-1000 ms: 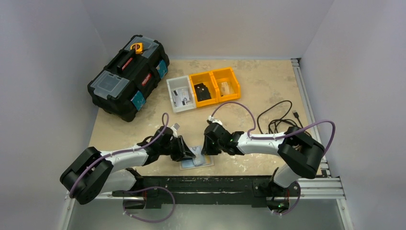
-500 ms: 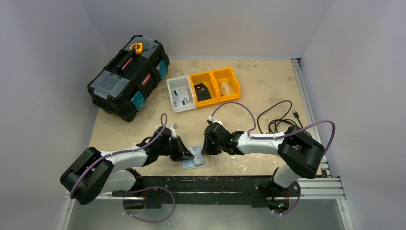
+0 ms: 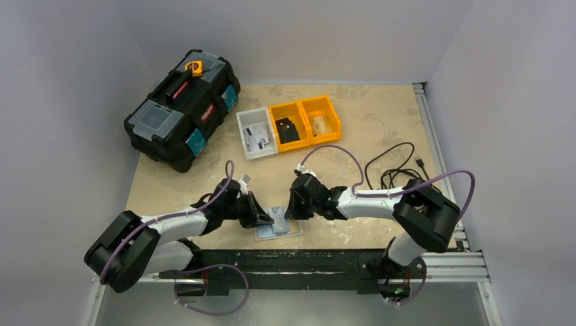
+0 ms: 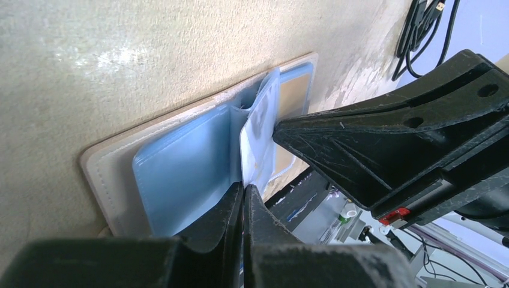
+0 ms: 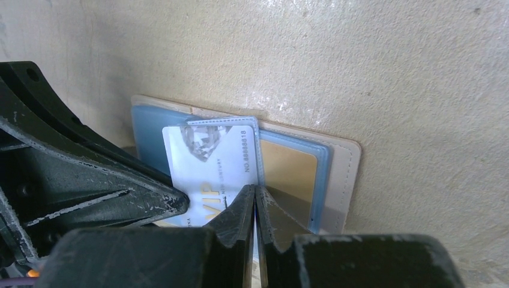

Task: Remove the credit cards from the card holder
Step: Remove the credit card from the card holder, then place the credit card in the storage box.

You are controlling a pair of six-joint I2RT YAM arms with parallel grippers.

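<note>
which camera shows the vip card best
Right wrist: the vip card faces the lens, its print readable. Left wrist shows it nearly edge-on. Top external shows only a tiny pale patch in the card holder.

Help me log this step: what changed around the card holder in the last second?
The left gripper closed from partly open to shut at the lower edge of the white card, and its arm shifted slightly left; whether it pinches the card is unclear. The right gripper stayed shut on the clear pocket, and the card holder stayed lying open in place.
</note>
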